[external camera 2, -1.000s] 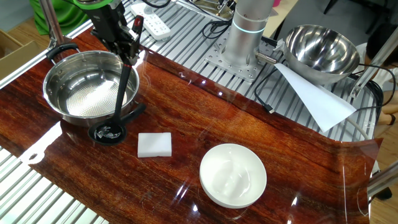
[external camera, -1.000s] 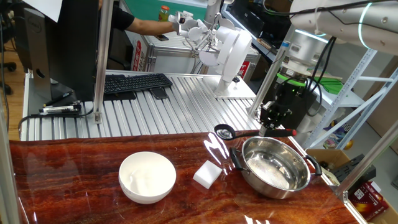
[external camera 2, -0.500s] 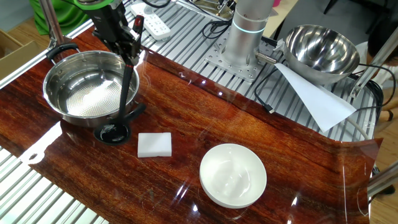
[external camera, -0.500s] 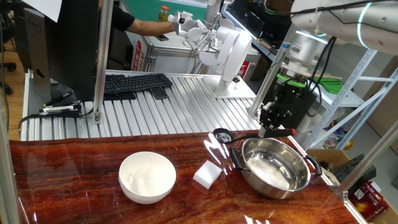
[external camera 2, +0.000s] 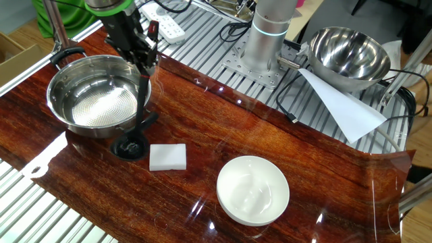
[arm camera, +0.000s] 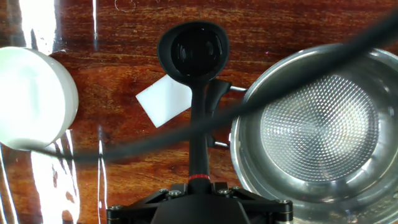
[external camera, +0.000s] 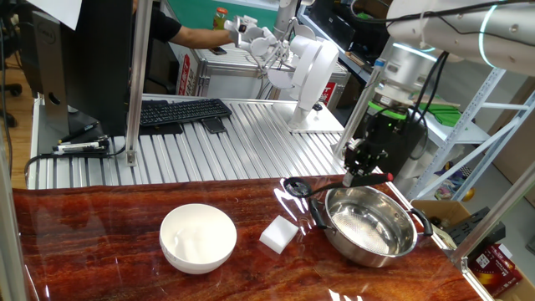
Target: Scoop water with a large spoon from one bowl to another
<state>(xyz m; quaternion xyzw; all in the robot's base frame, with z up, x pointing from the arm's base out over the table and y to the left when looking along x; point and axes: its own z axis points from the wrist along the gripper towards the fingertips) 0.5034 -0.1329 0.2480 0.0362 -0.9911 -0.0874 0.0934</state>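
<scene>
My gripper is shut on the handle end of the black ladle, near its red mark. It also shows in the other fixed view. The ladle's cup hangs beside the steel bowl, outside its rim, between it and the white block. In the hand view the cup sits over the wood beyond the block, and its inside looks dark and glossy. The steel bowl shows a faint sheen of water. The white bowl stands to the left, apart from the ladle; it also shows in the other fixed view.
A second steel bowl and a white sheet lie by the arm's base. A keyboard and a metal post stand on the slatted surface behind. A black cable crosses the hand view.
The ladle's cup has shifted sideways away from the steel bowl toward the white block and white bowl, and the gripper has moved with it.
</scene>
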